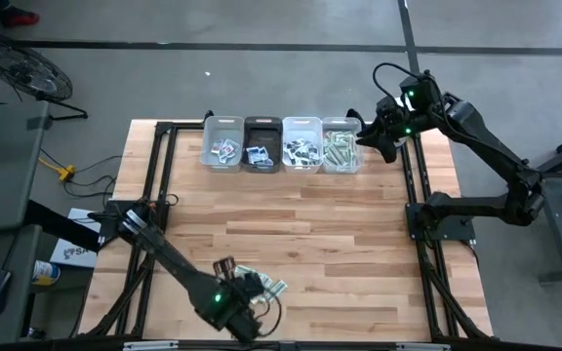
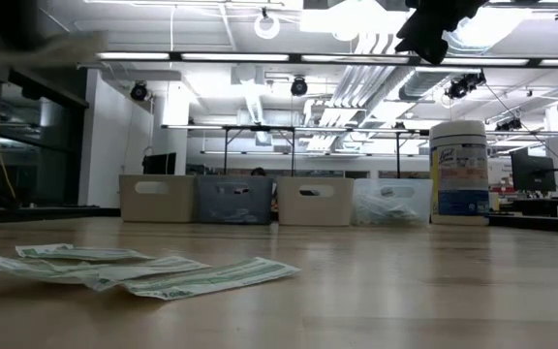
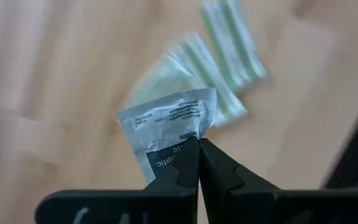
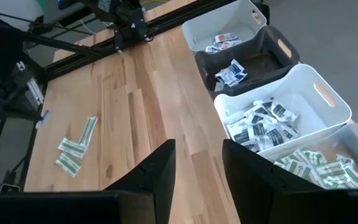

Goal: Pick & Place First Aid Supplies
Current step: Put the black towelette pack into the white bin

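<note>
Four small rectangular plastic bins at the table's far edge already hold sorted packets. Left gripper, well away from the bins near the front edge, is pinched tight on a squarish white paper packet with dark-blue marks. Narrow green-and-white strip packets remain loose beside it. Right gripper hovers by the bins, fingers apart, empty.

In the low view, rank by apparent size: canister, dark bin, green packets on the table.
1. Green packets, widest, but nearest the camera, so unsure.
2. Canister: tall, larger area than the dark bin.
3. Dark bin: wide but low.
</note>
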`<state>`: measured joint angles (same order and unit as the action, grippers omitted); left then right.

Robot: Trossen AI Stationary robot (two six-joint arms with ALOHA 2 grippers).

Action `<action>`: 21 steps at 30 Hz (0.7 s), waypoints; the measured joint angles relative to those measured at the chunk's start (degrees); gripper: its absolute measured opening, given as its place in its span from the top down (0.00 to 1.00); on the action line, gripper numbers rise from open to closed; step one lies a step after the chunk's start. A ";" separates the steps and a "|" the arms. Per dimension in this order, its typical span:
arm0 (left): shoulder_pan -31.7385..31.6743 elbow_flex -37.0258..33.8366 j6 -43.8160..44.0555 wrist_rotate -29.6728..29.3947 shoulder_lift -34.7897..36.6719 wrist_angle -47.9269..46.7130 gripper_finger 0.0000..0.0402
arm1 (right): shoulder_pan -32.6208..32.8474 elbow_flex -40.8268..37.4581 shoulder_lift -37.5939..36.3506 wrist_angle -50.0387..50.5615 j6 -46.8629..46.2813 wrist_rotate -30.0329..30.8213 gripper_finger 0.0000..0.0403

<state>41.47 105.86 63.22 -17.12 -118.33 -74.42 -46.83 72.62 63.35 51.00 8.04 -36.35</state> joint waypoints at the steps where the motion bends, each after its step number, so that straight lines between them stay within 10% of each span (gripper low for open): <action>1: -0.72 1.25 -0.55 -1.32 0.42 -2.24 1.00 | 0.00 0.01 0.00 0.00 -0.06 0.11 0.69; 21: -26.74 20.57 -39.67 -16.01 2.10 -8.97 1.00 | -0.09 0.02 0.00 -0.77 2.81 4.13 0.69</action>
<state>14.73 126.43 23.55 -33.13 -116.23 -83.40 -46.92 72.64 63.35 50.23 10.85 -32.22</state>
